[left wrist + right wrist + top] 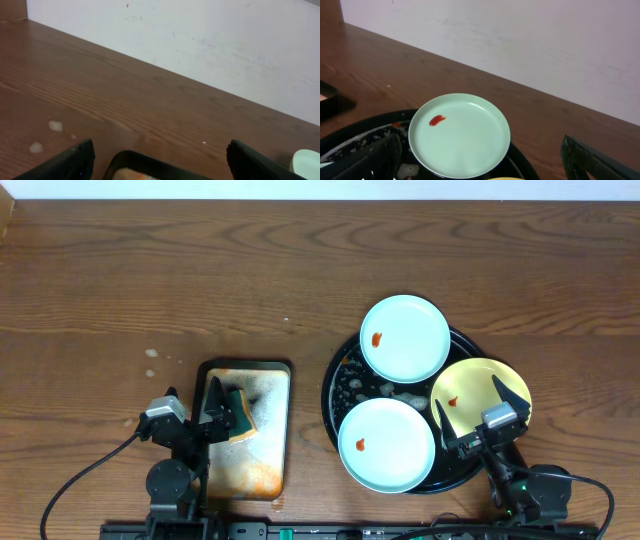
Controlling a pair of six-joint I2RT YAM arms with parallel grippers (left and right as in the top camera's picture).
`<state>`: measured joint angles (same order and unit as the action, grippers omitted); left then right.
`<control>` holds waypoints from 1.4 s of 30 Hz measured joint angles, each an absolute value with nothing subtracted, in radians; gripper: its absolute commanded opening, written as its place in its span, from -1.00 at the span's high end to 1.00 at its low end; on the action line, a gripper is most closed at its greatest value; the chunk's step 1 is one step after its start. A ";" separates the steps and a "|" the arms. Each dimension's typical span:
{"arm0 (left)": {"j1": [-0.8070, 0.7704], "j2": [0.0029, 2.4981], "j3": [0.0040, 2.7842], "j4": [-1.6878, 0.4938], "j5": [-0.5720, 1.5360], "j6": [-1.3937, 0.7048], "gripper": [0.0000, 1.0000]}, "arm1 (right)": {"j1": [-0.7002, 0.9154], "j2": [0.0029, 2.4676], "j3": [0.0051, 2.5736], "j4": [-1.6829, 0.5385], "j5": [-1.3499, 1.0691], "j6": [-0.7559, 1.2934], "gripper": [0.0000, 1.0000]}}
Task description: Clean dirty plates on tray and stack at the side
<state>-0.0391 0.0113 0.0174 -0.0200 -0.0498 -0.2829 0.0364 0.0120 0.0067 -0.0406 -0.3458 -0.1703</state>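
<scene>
Three plates lie on the round black tray (pixel 333 385): a mint plate (pixel 405 337) at the back, a second mint plate (pixel 387 444) at the front, and a yellow plate (pixel 478 385) at the right, each with a red sauce spot. My right gripper (pixel 472 408) hovers open over the yellow plate's near side. In the right wrist view the back mint plate (pixel 460 135) lies ahead between the wide-spread fingers of the right gripper (pixel 481 147). My left gripper (pixel 193 395) stands open over the left edge of the rectangular metal tray, holding nothing.
A stained rectangular metal tray (pixel 255 470) at the left holds a green-and-yellow sponge (pixel 238 418). White soapy flecks (pixel 151 354) dot the wooden table left of it. A pale wall (pixel 200 35) runs along the table's far edge.
</scene>
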 measured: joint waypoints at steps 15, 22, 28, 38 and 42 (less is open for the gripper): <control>-0.039 0.011 0.017 -0.020 -0.050 -0.283 -0.70 | 0.036 0.012 0.007 -0.041 -0.346 -0.170 -0.98; -0.039 0.011 0.017 -0.020 -0.050 -0.283 -0.70 | 0.037 0.012 0.007 -0.041 -0.346 -0.170 -0.99; -0.039 0.011 0.017 -0.020 -0.050 -0.283 -0.70 | 0.037 0.012 0.007 -0.041 -0.346 -0.170 -0.99; -0.039 0.011 0.017 -0.020 -0.050 -0.283 -0.71 | 0.036 0.012 0.007 -0.041 -0.348 -0.170 -0.98; -0.039 0.011 0.018 -0.020 -0.025 -0.283 -0.70 | 0.037 0.012 0.007 -0.041 -0.360 -0.154 -0.98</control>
